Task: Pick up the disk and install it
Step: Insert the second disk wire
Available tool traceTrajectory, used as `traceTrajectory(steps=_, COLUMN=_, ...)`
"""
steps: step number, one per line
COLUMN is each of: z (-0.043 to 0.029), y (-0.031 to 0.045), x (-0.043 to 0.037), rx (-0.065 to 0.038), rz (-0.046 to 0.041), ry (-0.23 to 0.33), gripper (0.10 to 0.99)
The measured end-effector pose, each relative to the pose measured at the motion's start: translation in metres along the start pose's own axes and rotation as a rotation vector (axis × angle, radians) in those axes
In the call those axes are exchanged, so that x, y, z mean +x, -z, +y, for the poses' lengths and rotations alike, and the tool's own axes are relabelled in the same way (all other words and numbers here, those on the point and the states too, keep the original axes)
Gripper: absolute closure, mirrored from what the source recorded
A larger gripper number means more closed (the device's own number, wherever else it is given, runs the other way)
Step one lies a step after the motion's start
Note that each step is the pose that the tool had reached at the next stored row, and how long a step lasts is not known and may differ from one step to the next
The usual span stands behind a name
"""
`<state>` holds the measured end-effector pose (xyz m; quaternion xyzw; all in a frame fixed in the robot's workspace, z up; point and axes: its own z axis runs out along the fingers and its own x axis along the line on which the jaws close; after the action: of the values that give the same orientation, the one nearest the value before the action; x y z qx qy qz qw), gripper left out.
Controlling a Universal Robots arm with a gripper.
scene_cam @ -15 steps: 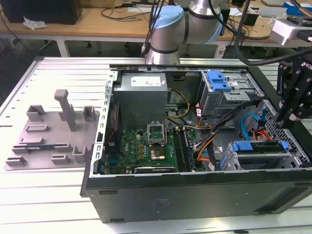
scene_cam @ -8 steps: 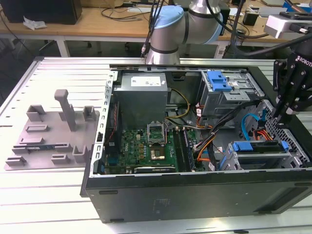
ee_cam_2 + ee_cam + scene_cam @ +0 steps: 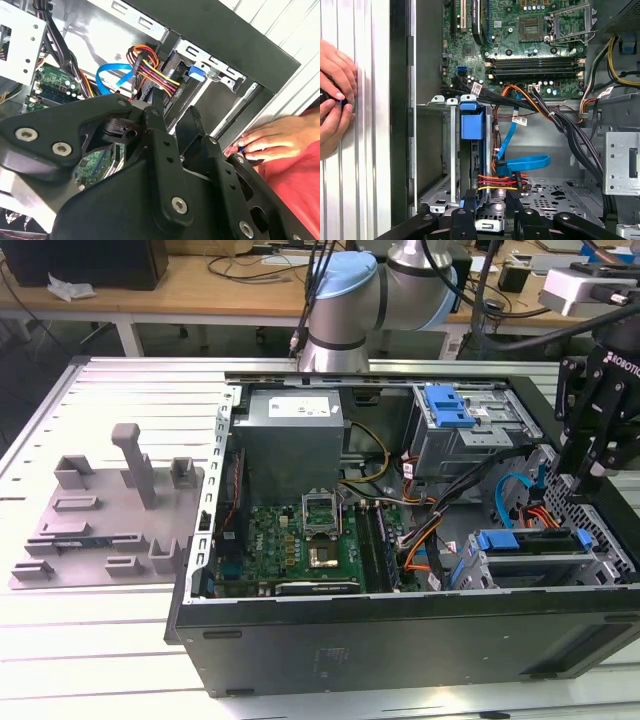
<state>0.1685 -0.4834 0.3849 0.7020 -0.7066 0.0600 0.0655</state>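
From the exterior view I see my arm reaching down at that view's right, the claw (image 3: 585, 475) hanging just above the far right corner of the open computer case (image 3: 400, 635), pointed downward into it. In both wrist views the black fingers (image 3: 159, 125) sit near each other with a narrow gap between them; I see nothing gripped between them.

The disk (image 3: 530, 542) sits on edge in the lower drive cage (image 3: 600, 565) at the case's near right corner, its blue frame showing along the top. In the first wrist view the disk (image 3: 471, 150) stands in the metal cage slot with its blue front tab toward the motherboard, and the claw is right at its rear end, near the loose connector of the red, yellow and black power wires (image 3: 500, 181). A flat blue data cable (image 3: 520, 162) loops just beside that connector.

Inside the case I also see the green motherboard (image 3: 300, 540), the grey power supply (image 3: 290, 435) and an upper drive bay with a blue latch (image 3: 447, 405).

A person's hand (image 3: 335, 95) rests on the ribbed table just outside the case wall, fingertips pinching something small. A grey fixture plate (image 3: 100, 510) lies on the table at the exterior view's left.
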Motion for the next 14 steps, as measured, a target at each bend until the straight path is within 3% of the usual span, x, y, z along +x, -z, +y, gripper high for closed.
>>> traceTrajectory(steps=1, z=0.0, y=0.0002, x=-0.0013, rx=0.0, rz=0.0081, ry=0.0, gripper=0.706)
traceTrajectory(steps=2, z=0.0, y=0.0007, x=-0.0042, rx=0.0, rz=0.0281, ry=0.0, gripper=0.706)
traceTrajectory(steps=4, z=0.0007, y=0.0008, x=-0.0079, rx=0.0, rz=0.0377, ry=0.001, gripper=0.706)
traceTrajectory(steps=7, z=0.0032, y=-0.0007, x=-0.0132, rx=0.001, rz=0.0416, ry=0.001, gripper=0.706)
traceTrajectory(steps=14, z=0.0108, y=-0.0046, x=-0.0151, rx=0.001, rz=0.0418, ry=0.001, gripper=0.706)
